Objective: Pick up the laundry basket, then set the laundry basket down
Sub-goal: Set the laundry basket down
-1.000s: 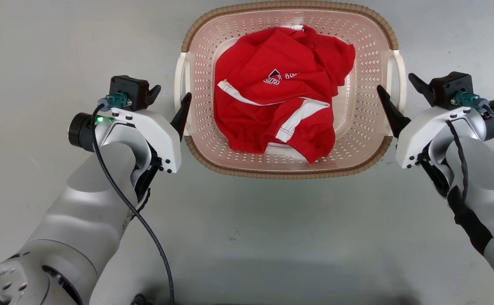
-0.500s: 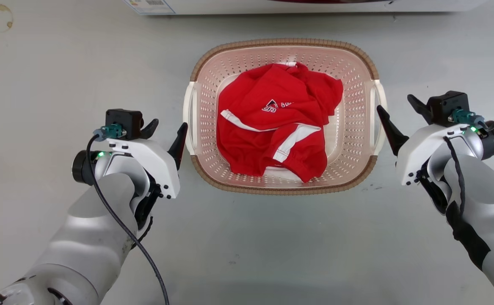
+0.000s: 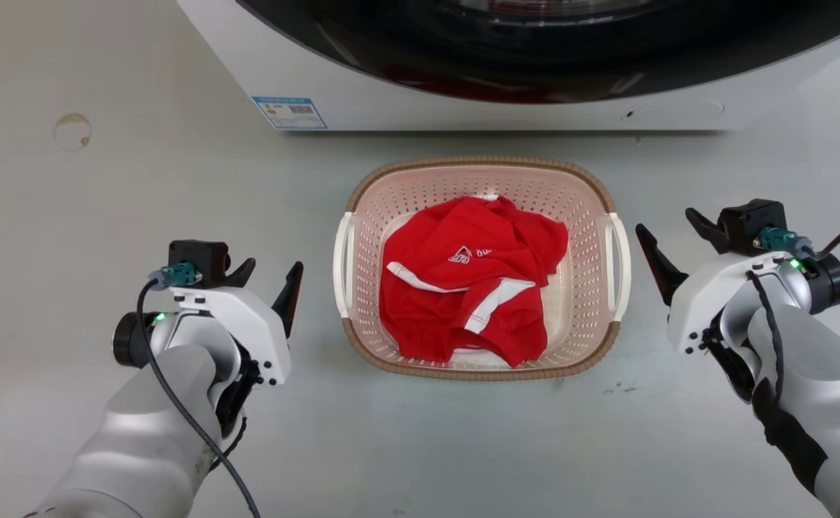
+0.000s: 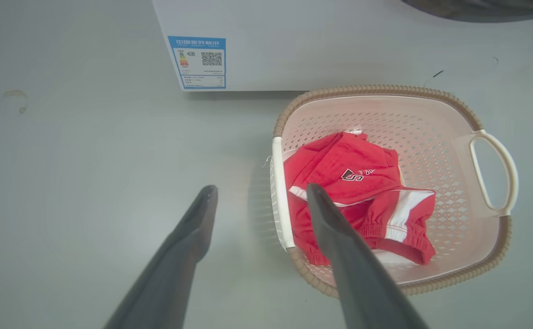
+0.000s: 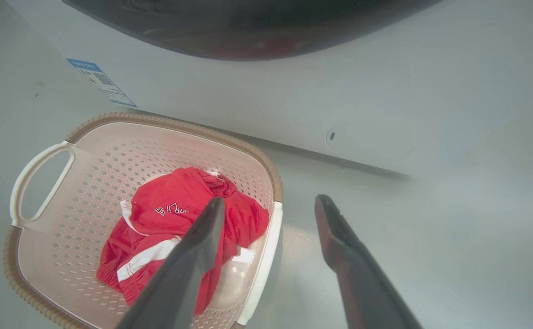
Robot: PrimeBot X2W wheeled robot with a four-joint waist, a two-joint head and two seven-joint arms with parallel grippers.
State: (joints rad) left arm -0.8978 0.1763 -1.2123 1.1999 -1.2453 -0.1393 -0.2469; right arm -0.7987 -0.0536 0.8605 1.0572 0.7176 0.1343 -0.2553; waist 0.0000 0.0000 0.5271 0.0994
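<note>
The pale pink perforated laundry basket (image 3: pixel 586 288) with a brown woven-look rim stands on the floor in front of the washer. A red garment (image 3: pixel 466 288) with white stripes lies in it. My left gripper (image 3: pixel 270 277) is open, a short gap to the left of the basket's left white handle (image 3: pixel 342 266). My right gripper (image 3: pixel 666 226) is open just to the right of the right handle (image 3: pixel 620 266). Neither touches the basket. In the left wrist view the basket (image 4: pixel 430 132) lies beyond the open gripper (image 4: pixel 261 188); in the right wrist view the basket (image 5: pixel 111 169) lies beyond the open gripper (image 5: pixel 271 199).
A white washer (image 3: pixel 463 108) with a dark round door stands just behind the basket, with a blue label (image 3: pixel 288 112) at its lower left corner. The grey floor has a round stain (image 3: pixel 72 131) at the far left. Open floor lies on both sides and in front.
The head camera has risen, so the basket looks smaller and lower and the washer has come into view. Both open grippers now stand farther out from the handles.
</note>
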